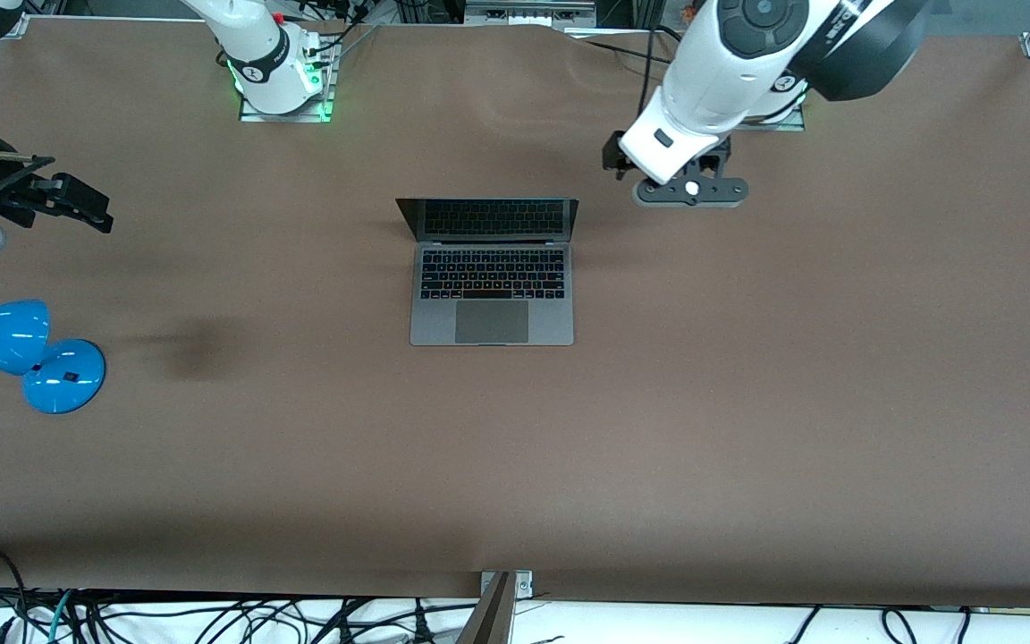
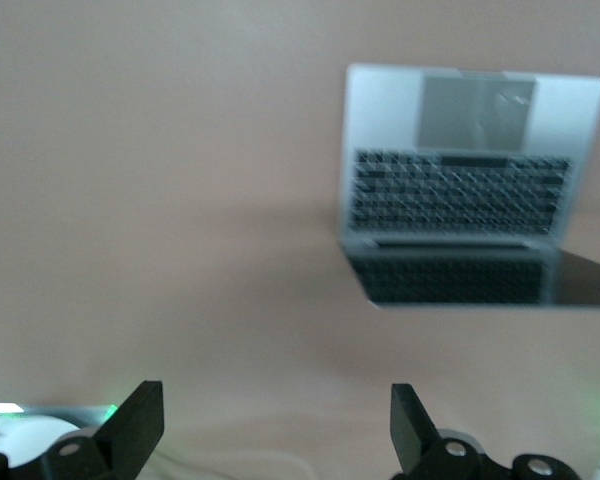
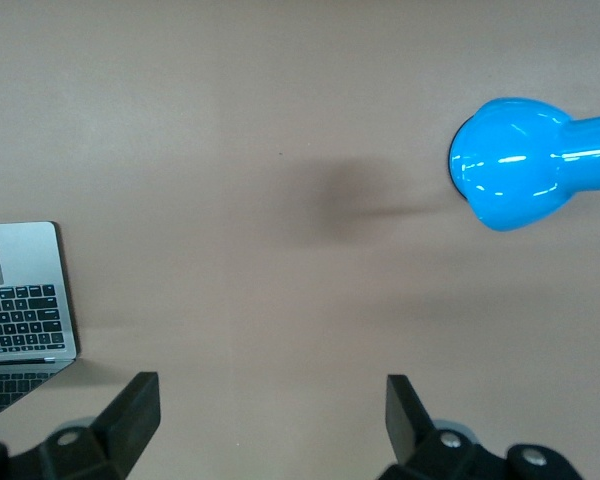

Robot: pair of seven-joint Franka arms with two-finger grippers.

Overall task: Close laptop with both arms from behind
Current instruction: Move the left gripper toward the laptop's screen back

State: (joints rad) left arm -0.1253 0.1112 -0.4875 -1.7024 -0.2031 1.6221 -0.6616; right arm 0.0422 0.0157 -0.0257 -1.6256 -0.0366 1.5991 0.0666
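Two white robot arms are pictured over a brown table with the laptop (image 1: 492, 273) lying wide open at the centre of the front view, its dark screen raised toward the robots' bases at the top of the frame and its trackpad turned toward the lower edge. Nothing of the closing is seen to have been done: the lid stands upright and is touched by neither arm. The left gripper (image 1: 690, 190), shown in the upper right of centre in the front view, is held over bare table beside the screen, toward the left arm's end, with its fingers (image 2: 140, 425) spread wide and nothing between them; in the left wrist view the laptop (image 2: 470, 185) is seen apart from those fingers. The right gripper (image 1: 59, 201), at the frame's left edge, is held well apart from the laptop, above the table near a blue desk lamp (image 1: 28, 353), and is likewise released and empty, as its parted fingers (image 3: 130, 415) in the right wrist view show, with only a corner of the laptop (image 3: 20, 300) caught at that picture's left edge. Judged from these positions, both arms are yet to be brought to the back of the lid, and the whole push-down remains to be carried out.
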